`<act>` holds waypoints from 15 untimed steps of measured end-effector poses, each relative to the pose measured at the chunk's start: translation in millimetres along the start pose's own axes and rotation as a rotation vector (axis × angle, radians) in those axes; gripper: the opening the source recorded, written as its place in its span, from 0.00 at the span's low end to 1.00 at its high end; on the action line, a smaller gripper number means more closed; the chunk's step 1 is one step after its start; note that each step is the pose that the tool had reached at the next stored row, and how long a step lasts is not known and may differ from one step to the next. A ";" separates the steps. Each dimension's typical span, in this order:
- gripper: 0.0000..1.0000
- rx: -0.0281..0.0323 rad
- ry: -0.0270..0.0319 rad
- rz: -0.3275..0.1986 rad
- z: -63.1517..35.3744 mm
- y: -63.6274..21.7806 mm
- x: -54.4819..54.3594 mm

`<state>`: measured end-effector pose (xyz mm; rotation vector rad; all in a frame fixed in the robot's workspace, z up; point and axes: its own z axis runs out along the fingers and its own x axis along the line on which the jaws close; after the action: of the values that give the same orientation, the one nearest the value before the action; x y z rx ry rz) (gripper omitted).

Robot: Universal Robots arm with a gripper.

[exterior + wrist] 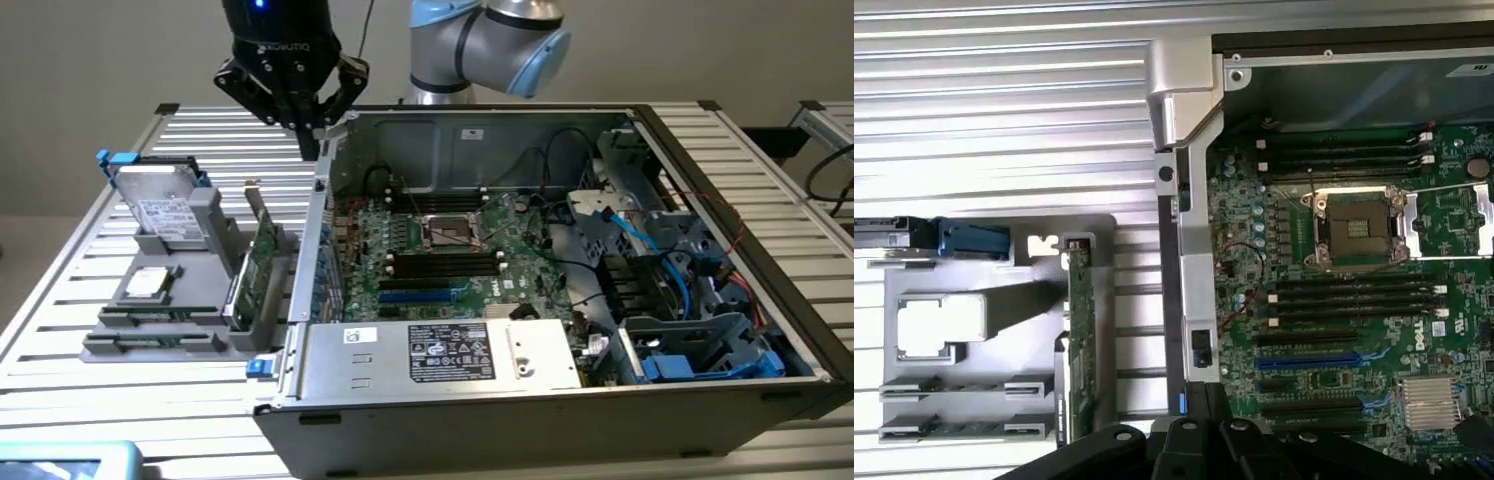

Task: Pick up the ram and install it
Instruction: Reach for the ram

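At the near left corner of the slatted metal table (67, 385), as the exterior view has it, a pale blue object (60, 462) is cut off by the frame. An open computer case (534, 425) is laid on its side across the table, and a labelled power supply (447, 352) is mounted along its near side.

Beside the case, toward the table's left edge, a grey holder tray (120, 352) is set. The ram (150, 343) is stood on its long edge along the tray's near edge, with a second stick (144, 315) just behind it. Farther back in the tray a square silver chip (150, 283) and a hard drive (167, 215) are held. A taller green expansion card (260, 265) is stood on edge at the tray's case-side edge. The card and the case's side wall are thus placed between the ram and the motherboard (400, 235).

In the wrist view the black memory slots (1349, 295) are seen from above on both sides of the processor socket (1354, 225), and both sticks are seen clipped at their ends by grey brackets. The exterior view takes in loose cables and a blue drive cage (701, 350) at the case's right end.

The gripper (311, 140) is hung above the case's far left corner, well apart from the ram. Its fingers are drawn together with nothing between them. Behind it the arm (494, 40) is seen against a plain wall.
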<state>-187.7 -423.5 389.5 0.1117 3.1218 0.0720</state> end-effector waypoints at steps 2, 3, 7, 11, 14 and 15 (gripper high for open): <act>0.11 0.0000 0.0001 0.000 0.2 -3.3 8.3; 0.11 0.0001 0.0000 0.000 0.4 -5.0 12.6; 0.11 -0.0001 -0.0001 0.000 1.3 -11.0 29.2; 0.11 -0.0001 0.0001 0.000 3.2 -20.3 41.3; 0.11 0.0001 0.0012 0.000 5.7 -29.8 43.8; 0.11 0.0001 0.0015 0.000 6.8 -33.1 44.6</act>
<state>-234.5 -452.9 380.5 0.1118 3.1233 0.0720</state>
